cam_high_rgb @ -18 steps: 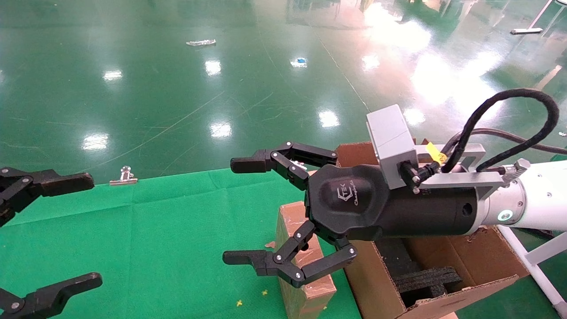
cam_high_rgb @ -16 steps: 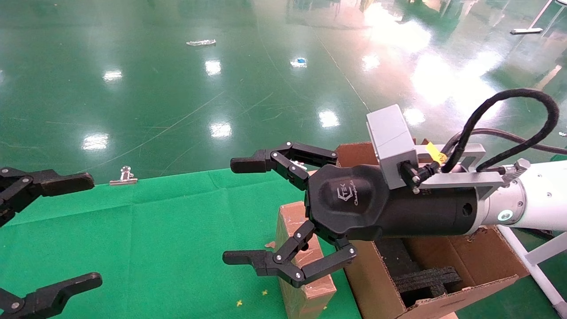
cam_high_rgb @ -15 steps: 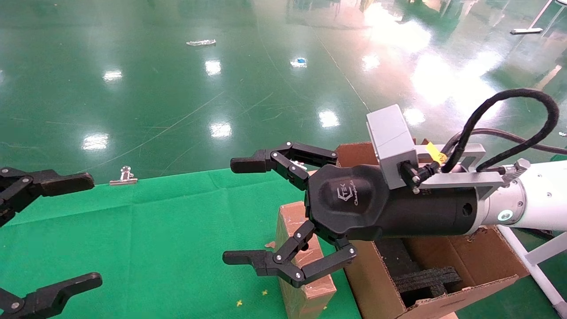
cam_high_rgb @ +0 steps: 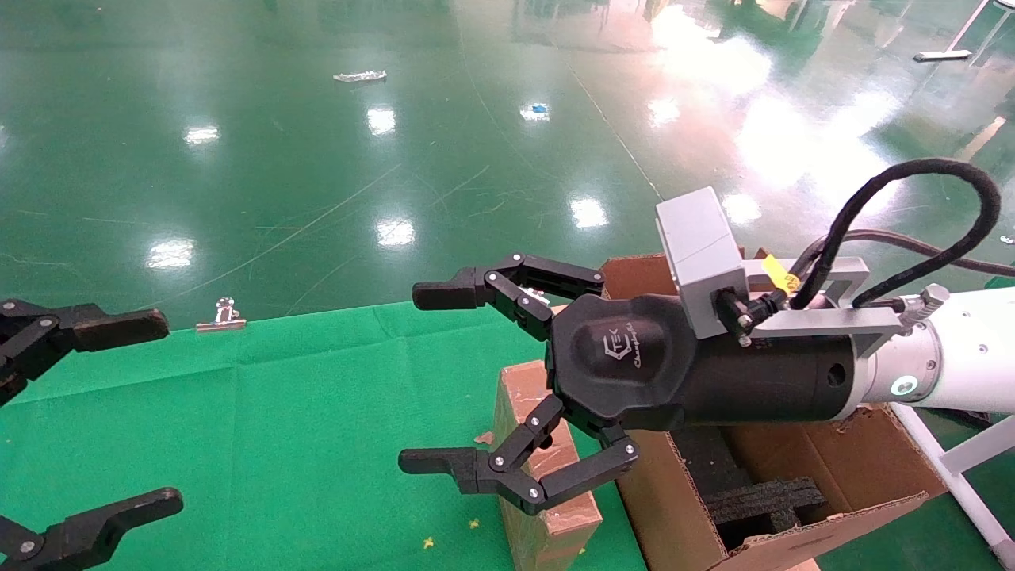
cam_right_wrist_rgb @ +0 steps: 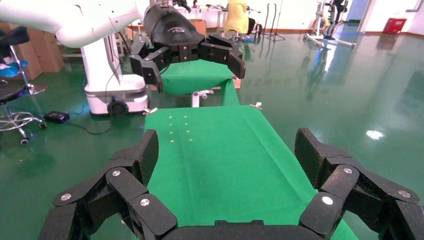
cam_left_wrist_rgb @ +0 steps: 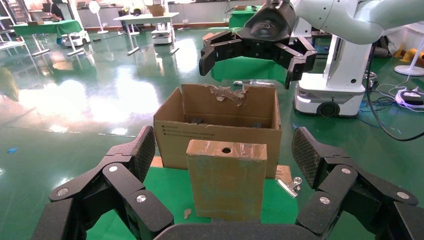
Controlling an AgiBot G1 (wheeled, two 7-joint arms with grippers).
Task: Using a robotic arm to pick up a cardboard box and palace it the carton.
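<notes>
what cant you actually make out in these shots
- Head view: the right tool and its body cover much of the cardboard box; the bottom edge crops its base.
- Head view: the carton interior is largely hidden by the arm; foam partly shows.
- Head view: the left tool is cropped at the left edge.

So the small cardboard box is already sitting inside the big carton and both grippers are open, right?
Not quite. The cardboard box stands on the green cloth beside the carton, not inside it, as the head view shows. The right gripper and left gripper are indeed open.
</notes>
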